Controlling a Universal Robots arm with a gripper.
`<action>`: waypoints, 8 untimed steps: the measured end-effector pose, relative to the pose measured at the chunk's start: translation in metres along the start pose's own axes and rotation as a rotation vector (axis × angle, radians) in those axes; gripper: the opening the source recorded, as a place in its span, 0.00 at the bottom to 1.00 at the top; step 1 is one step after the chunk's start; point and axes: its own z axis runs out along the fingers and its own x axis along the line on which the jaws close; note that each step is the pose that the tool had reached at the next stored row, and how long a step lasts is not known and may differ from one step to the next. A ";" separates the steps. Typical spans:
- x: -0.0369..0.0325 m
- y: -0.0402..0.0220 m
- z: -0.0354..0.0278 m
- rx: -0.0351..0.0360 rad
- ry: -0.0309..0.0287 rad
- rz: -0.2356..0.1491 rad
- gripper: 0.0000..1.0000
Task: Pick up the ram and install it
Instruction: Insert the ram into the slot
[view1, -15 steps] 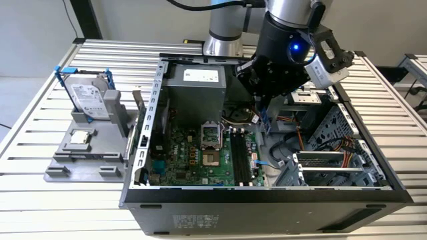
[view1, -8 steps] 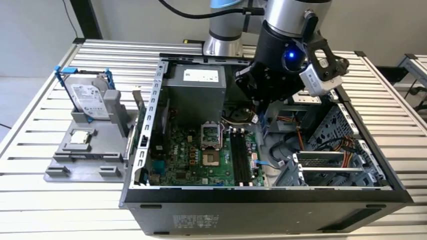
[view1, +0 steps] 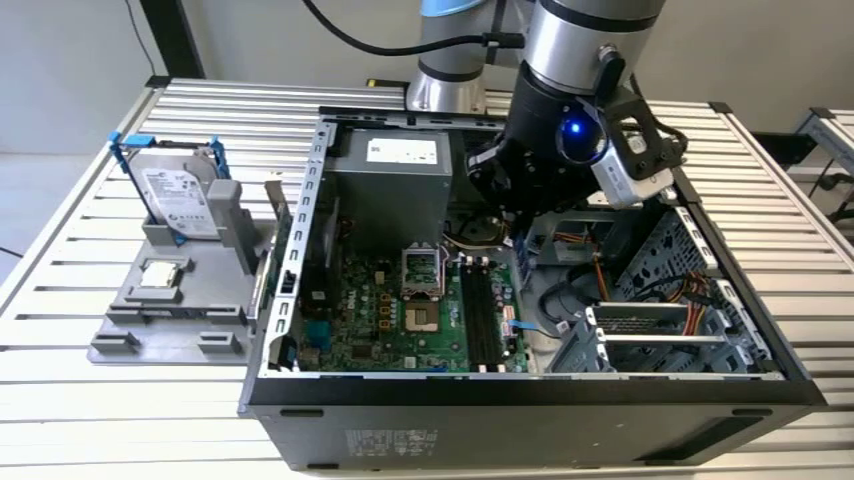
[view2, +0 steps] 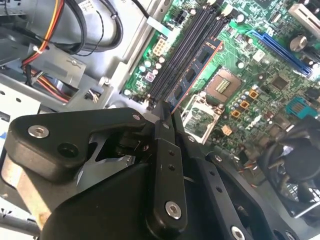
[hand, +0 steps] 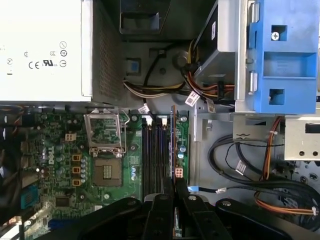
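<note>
The ram (view2: 196, 74) is a thin dark stick with black chips, and my gripper (view2: 165, 114) is shut on the middle of it. In the second wrist view it reaches out from the black fingers over the motherboard, parallel to the black memory slots (view2: 184, 50). From the first wrist view I see the ram (hand: 173, 145) edge-on, as a thin line beside the memory slots (hand: 154, 155), with the gripper (hand: 173, 194) closed around it. I cannot tell whether it touches a slot. In the exterior view the arm's wrist (view1: 574, 130) hangs inside the open computer case, above the far end of the memory slots (view1: 481, 310).
The open CPU socket (hand: 106, 171) lies beside the slots, the grey power supply (hand: 45, 50) beyond it. A drive cage with a blue bracket (hand: 282, 60) and loose cables (hand: 260, 190) crowd the other side. Outside the case a hard drive (view1: 180, 190) stands in a grey holder.
</note>
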 end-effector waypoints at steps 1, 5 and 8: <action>0.0000 0.0000 0.0019 -0.0001 0.0000 0.000 0.00; 0.0001 -0.0002 0.0091 -0.0001 0.0001 0.000 0.00; 0.0001 -0.0004 0.0145 0.0000 0.0000 0.001 0.00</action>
